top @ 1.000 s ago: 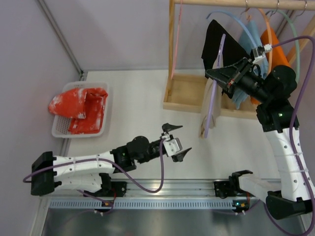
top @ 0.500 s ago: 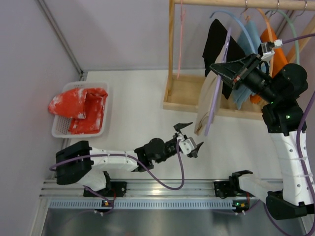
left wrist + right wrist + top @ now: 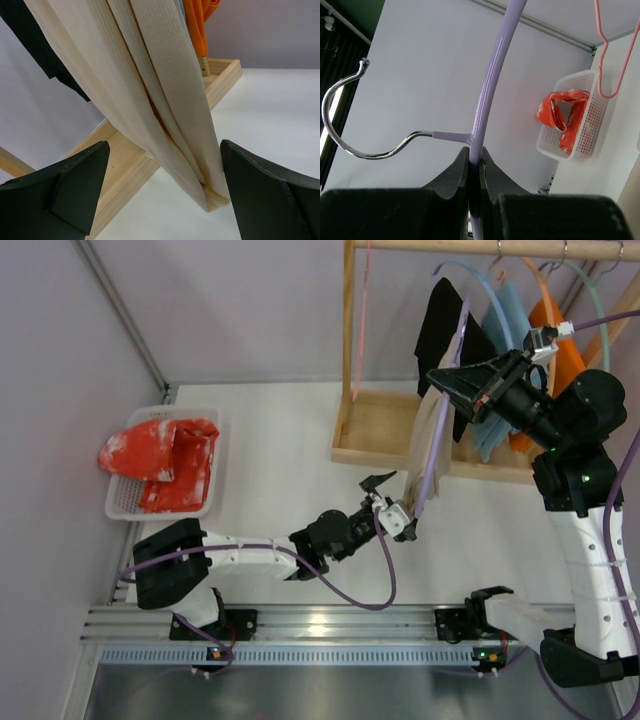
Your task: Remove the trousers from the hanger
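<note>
Below the hanger clamped in the right end effector, the left end effector, fingers apart, has reached the hem of the trousers; the basket holds a red-and-white cloth.

the top external camera looks down from high behind the near edge and takes in the whole table. the left wrist camera sits very close to the trousers, facing the wooden rack base; overhead, both lie near 2 to 3 o'clock. the right wrist camera looks up along the hanger. the white basket shows far off at 3 o'clock, and at 9 o'clock in the overhead view.
</note>
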Controlling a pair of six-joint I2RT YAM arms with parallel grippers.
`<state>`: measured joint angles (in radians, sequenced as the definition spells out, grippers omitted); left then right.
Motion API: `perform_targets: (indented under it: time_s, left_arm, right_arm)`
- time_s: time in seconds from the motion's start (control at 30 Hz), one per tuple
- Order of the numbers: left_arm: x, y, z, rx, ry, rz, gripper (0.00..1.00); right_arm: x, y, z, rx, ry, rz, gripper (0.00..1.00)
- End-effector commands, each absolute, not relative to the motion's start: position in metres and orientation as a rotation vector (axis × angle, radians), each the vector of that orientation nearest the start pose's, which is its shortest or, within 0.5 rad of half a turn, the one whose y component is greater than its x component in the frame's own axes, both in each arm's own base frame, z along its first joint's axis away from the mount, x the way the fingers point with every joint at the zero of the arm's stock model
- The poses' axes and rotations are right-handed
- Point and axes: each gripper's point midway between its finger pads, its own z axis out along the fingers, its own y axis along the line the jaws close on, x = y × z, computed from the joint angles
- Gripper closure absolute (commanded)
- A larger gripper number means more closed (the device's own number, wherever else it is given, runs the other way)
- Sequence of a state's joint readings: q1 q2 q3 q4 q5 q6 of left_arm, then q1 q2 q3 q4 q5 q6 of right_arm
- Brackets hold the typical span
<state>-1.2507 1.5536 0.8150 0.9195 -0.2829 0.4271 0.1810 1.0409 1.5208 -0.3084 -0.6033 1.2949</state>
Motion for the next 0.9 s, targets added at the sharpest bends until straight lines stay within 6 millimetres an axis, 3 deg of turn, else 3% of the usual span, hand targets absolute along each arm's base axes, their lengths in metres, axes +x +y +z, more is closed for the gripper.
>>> perform_targets:
  time_s: [0.0,0.27,0.5,0.7,0.87]
  left_arm:
    - [0.221,-0.426,0.278,0.819,1.063,-0.468,0.02]
    - [0.245,-0.408,0.288,0.829,1.009,-0.409,0.17]
    - [0.260,-0.403,0.288,0.835,1.002,-0.373,0.22]
    - [0.269,-0.403,0.303,0.810,0.974,-0.374,0.29]
    - [0.269,-0.407,0.325,0.766,0.948,-0.406,0.50]
  right_arm:
    - [0.203,0.173,0.588,0.160,1.418,1.608,1.00]
    - [0.206,0.174,0.585,0.163,1.428,1.612,1.00]
    - [0.208,0.174,0.586,0.158,1.431,1.609,1.00]
    - [0.212,0.176,0.576,0.174,1.455,1.614,1.00]
    - [0.214,0.177,0.568,0.182,1.467,1.619,1.00]
